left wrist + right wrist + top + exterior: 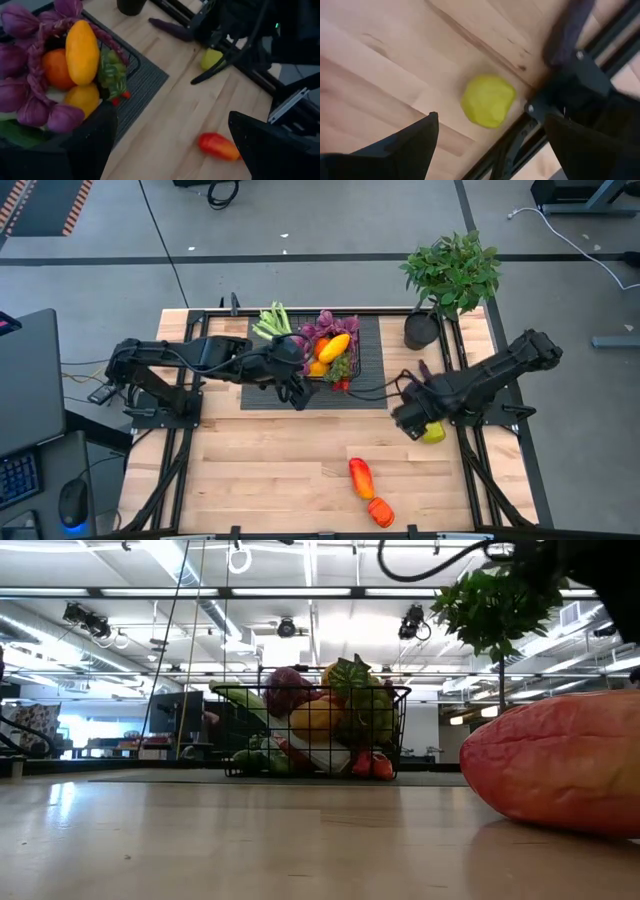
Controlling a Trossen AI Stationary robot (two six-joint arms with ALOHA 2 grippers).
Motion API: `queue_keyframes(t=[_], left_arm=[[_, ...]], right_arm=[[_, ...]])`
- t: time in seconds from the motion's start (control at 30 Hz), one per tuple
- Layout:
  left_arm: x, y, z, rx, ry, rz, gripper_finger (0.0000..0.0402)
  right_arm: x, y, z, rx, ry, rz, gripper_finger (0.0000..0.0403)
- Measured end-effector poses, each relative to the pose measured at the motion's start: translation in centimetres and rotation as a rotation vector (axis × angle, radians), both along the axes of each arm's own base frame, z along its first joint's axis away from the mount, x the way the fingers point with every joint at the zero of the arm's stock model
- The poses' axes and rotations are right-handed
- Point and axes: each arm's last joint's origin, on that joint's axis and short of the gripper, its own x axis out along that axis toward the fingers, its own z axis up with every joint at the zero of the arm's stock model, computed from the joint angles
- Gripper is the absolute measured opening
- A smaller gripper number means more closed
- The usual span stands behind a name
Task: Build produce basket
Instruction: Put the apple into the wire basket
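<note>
The basket (325, 355) sits on a dark mat (368, 370), already heaped with produce. The right claw (487, 135) is spread wide above a lemon (488, 100), which lies against a black frame rail (507, 142) well to the basket's right. A finger may hit that rail, or the round lemon may roll away. The left claw (170, 140), also spread and empty, hovers beside the basket.

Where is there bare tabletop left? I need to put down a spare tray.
Free: the light wood in front of the dark mat, left of the red pepper and orange one. Crowded: the basket, piled full, with the left gripper beside it; the right gripper over the lemon.
</note>
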Motion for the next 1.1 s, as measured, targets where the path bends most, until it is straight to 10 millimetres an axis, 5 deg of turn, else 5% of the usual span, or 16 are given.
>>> queue_keyframes(t=[0.6,1.1], left_arm=[[2.0,-2.1,-2.0,-0.129,0.015,0.045,0.0386],[1.9,-4.3,-2.1,-0.237,-0.011,0.079,0.0386]], right_arm=[[-3.4,3.1,-6.2,-0.042,0.038,-0.101,0.0364],[-4.8,2.5,-12.0,0.043,-0.01,-0.045,0.0347]])
